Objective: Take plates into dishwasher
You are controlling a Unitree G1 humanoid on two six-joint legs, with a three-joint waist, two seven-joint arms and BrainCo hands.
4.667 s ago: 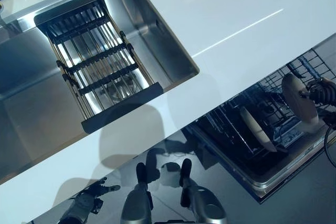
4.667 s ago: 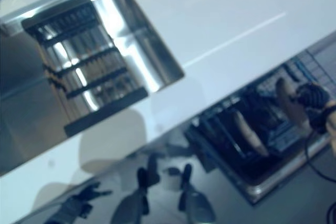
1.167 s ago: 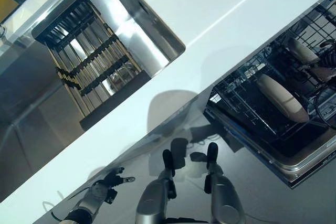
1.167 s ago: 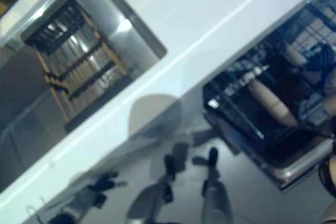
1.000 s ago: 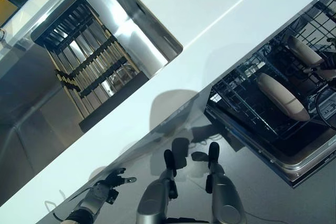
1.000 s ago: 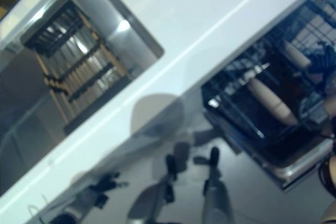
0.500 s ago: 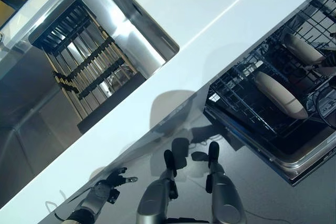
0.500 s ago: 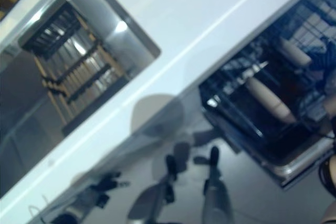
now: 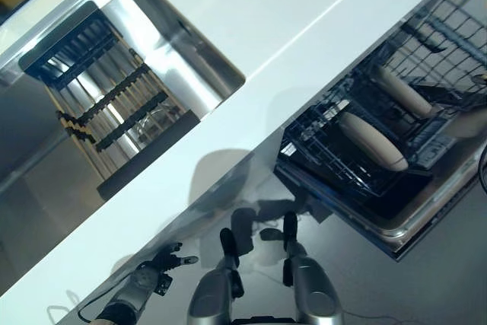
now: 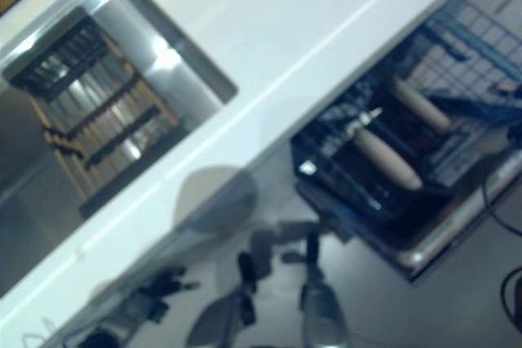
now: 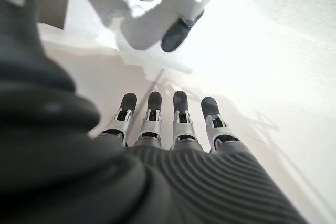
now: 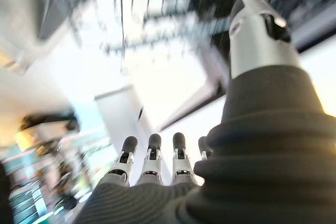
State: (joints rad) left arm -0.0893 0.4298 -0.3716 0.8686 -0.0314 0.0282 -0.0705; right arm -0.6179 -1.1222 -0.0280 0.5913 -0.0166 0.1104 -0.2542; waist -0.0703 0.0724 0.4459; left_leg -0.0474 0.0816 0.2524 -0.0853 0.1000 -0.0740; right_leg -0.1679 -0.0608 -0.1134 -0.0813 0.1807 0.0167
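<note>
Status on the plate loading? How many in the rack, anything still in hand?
Done: two plates, front plate and rear plate, stand on edge in the pulled-out dishwasher rack. In hand: nothing; right hand and left hand show straight fingers. Left: no more plates visible on the counter or the sink rack.

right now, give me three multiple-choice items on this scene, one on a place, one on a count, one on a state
1. Where are the plates?
A. on the white counter
B. in the dishwasher rack
C. in the sink

2. How many plates stand in the rack?
A. two
B. none
C. five

3. What is the left hand doing?
A. gripping a plate
B. pressing on the counter
C. hanging open and empty

Answers:
1 B: the near plate and far plate sit upright in the dishwasher rack.
2 A: just those two show.
3 C: the left hand hangs low beside the counter, fingers straight, holding nothing.
</note>
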